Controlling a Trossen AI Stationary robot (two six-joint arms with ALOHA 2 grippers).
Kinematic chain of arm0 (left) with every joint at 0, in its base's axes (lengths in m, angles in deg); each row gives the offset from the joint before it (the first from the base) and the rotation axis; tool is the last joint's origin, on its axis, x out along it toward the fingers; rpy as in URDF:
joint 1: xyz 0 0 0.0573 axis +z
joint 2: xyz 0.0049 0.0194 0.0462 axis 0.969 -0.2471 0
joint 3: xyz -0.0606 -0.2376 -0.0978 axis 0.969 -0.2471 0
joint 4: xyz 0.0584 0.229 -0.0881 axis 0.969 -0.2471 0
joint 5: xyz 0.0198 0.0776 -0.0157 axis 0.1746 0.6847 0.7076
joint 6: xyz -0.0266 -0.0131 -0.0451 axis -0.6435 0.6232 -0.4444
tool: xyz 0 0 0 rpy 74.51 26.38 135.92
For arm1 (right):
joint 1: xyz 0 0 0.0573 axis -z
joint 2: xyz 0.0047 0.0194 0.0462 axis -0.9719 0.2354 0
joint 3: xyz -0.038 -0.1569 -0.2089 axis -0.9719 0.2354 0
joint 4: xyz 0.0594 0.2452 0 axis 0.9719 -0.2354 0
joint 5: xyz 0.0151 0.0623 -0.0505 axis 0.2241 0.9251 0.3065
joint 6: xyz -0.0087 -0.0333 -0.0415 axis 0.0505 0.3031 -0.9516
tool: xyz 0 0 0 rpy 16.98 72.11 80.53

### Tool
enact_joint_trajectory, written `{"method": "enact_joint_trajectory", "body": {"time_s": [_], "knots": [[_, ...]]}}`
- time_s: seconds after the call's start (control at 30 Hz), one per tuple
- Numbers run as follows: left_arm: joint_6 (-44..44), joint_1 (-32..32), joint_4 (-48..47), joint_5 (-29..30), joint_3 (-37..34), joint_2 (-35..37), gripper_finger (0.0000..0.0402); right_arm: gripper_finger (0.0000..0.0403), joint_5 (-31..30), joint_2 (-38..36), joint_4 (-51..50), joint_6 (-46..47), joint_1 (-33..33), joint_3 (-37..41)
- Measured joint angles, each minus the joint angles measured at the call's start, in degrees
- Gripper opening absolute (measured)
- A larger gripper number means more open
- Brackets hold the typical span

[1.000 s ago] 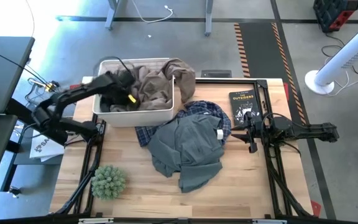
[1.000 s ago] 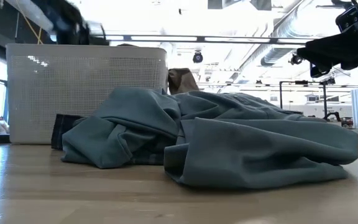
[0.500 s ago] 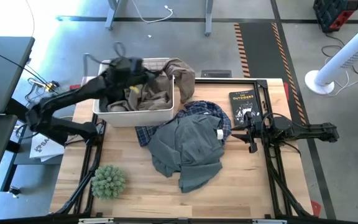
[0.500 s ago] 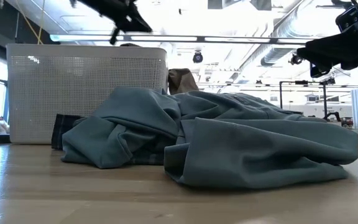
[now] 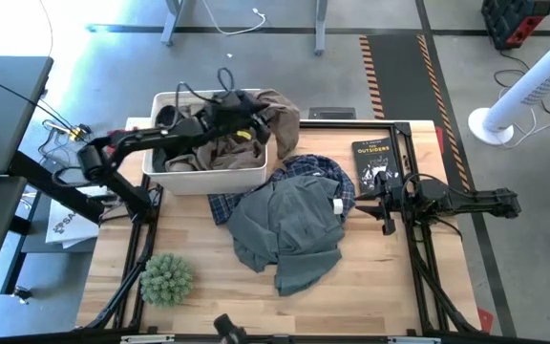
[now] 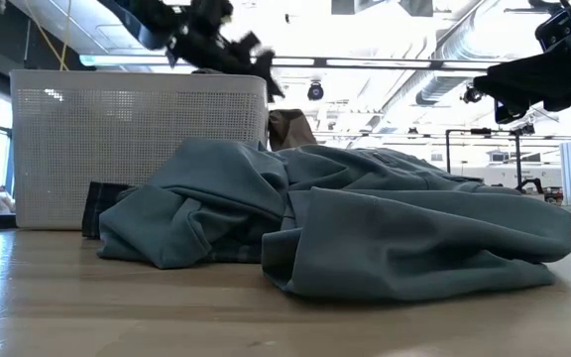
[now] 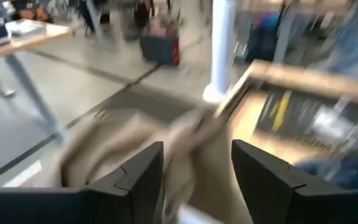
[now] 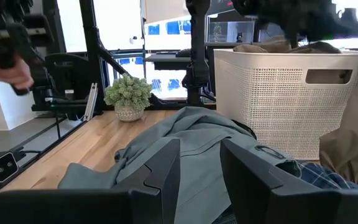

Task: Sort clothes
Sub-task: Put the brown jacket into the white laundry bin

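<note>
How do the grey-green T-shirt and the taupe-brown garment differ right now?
The grey-green T-shirt lies spread on the table; the taupe-brown garment is bunched in the white basket, spilling over its rim. The T-shirt covers part of the blue plaid shirt; the left gripper is above the taupe-brown garment. Both are crumpled.

- One white basket (image 5: 208, 175) at the table's back left.
- One taupe-brown garment (image 5: 246, 129), heaped in the basket and spilling over its right wall.
- One grey-green T-shirt (image 5: 289, 232), crumpled at the table's middle.
- One blue plaid shirt (image 5: 315, 172), mostly under the T-shirt.
- One black book (image 5: 374, 161), right of the clothes.
- One small potted plant (image 5: 166, 278), at the front left.
- Two dark arms: one left gripper (image 5: 246, 113) over the basket, one right gripper (image 5: 353, 203) beside the T-shirt.
</note>
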Motion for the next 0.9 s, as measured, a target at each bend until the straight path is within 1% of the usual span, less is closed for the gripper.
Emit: {"method": "enact_joint_trajectory", "body": {"time_s": [0.13,0.23,0.43,0.5,0.53,0.6,0.77,0.83,0.9], "knots": [[5.9,-0.1,2.4,3.0,0.0,-3.3,0.0195,0.0112,0.0,0.0,0.0,0.0,0.0,0.0],[7.5,-0.2,4.7,4.6,0.2,-5.1,0.0195,0.0112,0.0,0.0,0.0,0.0,0.0,0.0],[9.1,-0.3,4.8,13.0,0.2,-5.3,0.0195,0.0112,0.0,0.0,0.0,0.0,0.0,0.0],[10.4,-0.3,6.4,13.9,0.1,-5.4,0.0195,0.0112,0.0,0.0,0.0,0.0,0.0,0.0],[10.6,-0.2,6.9,13.7,0.1,-5.5,0.0195,0.0112,0.0,0.0,0.0,0.0,0.0,0.0],[9.7,0.5,7.1,11.4,0.1,-5.7,0.0195,0.0112,0.0,0.0,0.0,0.0,0.0,0.0],[-0.3,2.8,3.9,7.1,0.2,-7.2,0.0192,0.0112,0.0,0.0,0.0,0.0,0.0,0.0],[-4.1,3.9,4.0,4.3,0.2,-7.6,0.0176,0.0112,0.0,0.0,0.0,0.0,0.0,0.0],[-5.3,4.4,4.0,3.2,0.2,-7.7,0.0145,0.0112,0.0,0.0,0.0,0.0,0.0,0.0]]}}
